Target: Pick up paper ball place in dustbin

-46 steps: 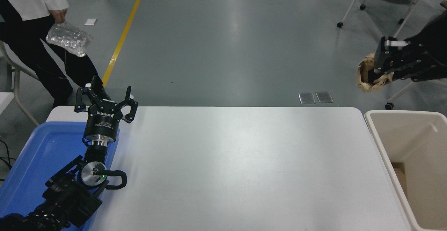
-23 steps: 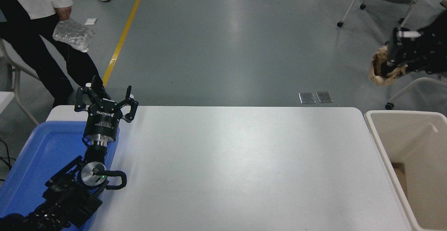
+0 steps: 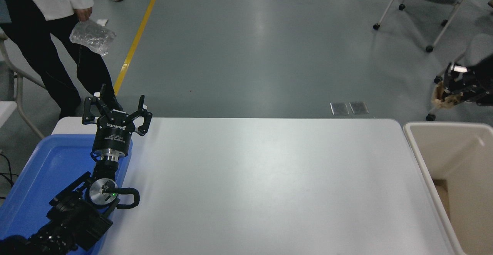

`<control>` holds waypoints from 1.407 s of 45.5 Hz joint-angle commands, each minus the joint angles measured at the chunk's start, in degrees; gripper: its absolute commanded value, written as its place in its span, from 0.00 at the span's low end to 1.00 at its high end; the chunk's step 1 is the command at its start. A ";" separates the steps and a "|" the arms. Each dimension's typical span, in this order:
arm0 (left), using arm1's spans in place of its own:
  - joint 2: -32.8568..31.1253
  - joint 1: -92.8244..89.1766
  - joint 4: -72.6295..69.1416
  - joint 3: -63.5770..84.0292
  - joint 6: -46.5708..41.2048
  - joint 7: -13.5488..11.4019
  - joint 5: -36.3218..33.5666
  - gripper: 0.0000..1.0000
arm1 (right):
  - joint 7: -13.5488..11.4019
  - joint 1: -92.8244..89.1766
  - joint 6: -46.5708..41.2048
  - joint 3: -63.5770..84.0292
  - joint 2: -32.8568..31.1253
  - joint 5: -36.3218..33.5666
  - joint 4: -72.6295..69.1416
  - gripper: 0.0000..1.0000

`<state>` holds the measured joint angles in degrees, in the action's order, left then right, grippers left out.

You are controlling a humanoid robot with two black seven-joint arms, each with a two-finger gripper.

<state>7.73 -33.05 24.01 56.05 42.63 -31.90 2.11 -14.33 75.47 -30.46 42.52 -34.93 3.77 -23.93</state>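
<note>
My right gripper [image 3: 446, 92] comes in from the right edge and is shut on the tan-brown paper ball [image 3: 440, 98]. It holds the ball in the air, above and just beyond the far rim of the beige dustbin [image 3: 423, 147]. The dustbin stands against the table's right end, and its inside shows smooth cream walls. My left gripper [image 3: 115, 108] is parked at the lower left with its fingers spread open and nothing in it.
A shallow blue tray [image 3: 50, 170] lies under the left arm. A person at the far left holds a clear crinkled plastic bag [image 3: 92, 37]. The white table [image 3: 262, 185] spans the middle. Wheeled chairs [image 3: 431, 12] stand on the floor at the upper right.
My right gripper has moved to the right with the paper ball, toward the picture's edge and slightly lower. The person with the plastic bag has stepped right. The left arm has not moved.
</note>
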 commanded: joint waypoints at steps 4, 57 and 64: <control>0.01 0.00 -0.02 0.02 0.00 0.00 0.00 0.99 | -0.17 -30.01 22.00 -12.29 9.09 -0.26 19.80 0.00; 0.01 0.00 -0.02 -0.06 -0.09 0.00 0.09 0.99 | 0.01 -32.58 35.92 -12.99 6.99 -6.67 4.61 1.00; 0.01 0.09 -0.02 -0.06 -0.09 -0.09 0.09 0.99 | 0.01 -25.47 35.83 -12.29 1.63 -5.62 -5.14 1.00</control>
<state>7.74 -33.00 23.99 55.99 42.54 -31.97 2.20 -14.40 42.39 5.48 29.54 -26.96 -2.55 -16.95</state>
